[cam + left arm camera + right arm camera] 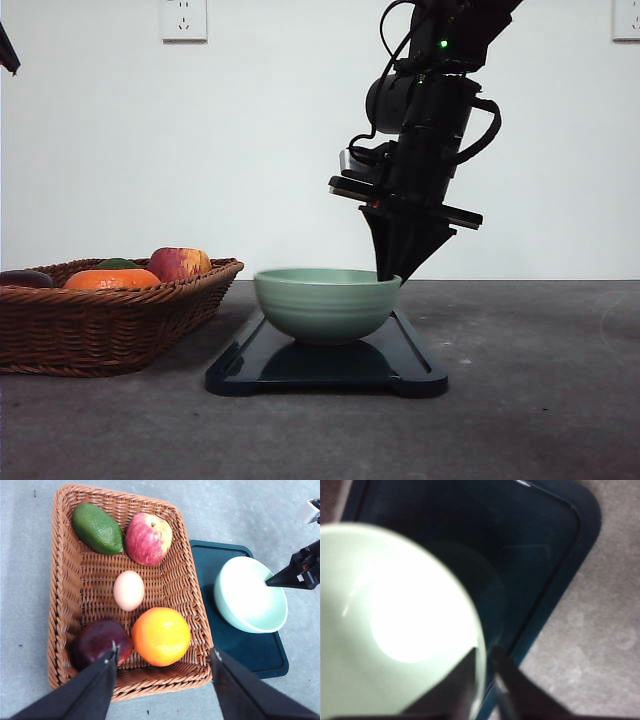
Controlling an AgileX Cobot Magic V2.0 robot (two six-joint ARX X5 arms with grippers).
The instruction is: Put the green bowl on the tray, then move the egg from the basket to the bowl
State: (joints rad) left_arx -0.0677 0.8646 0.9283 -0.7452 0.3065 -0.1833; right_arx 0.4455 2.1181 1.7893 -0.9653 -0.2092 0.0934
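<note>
The green bowl (325, 305) sits upright on the dark tray (410, 375) in the middle of the table. My right gripper (390, 272) comes down from above onto the bowl's right rim and is shut on it, one finger inside the bowl (395, 605) and one outside over the tray (530, 540). The egg (128, 590) lies in the middle of the wicker basket (62, 580), left of the tray. High above the basket's near end, my left gripper (164, 655) hangs open with nothing between its fingers.
In the basket around the egg lie a red-yellow apple (148, 538), a green fruit (97, 528), an orange (161, 636) and a dark red fruit (97, 642). The basket (100, 320) stands close to the tray's left side. Grey table stretches to the right of the tray.
</note>
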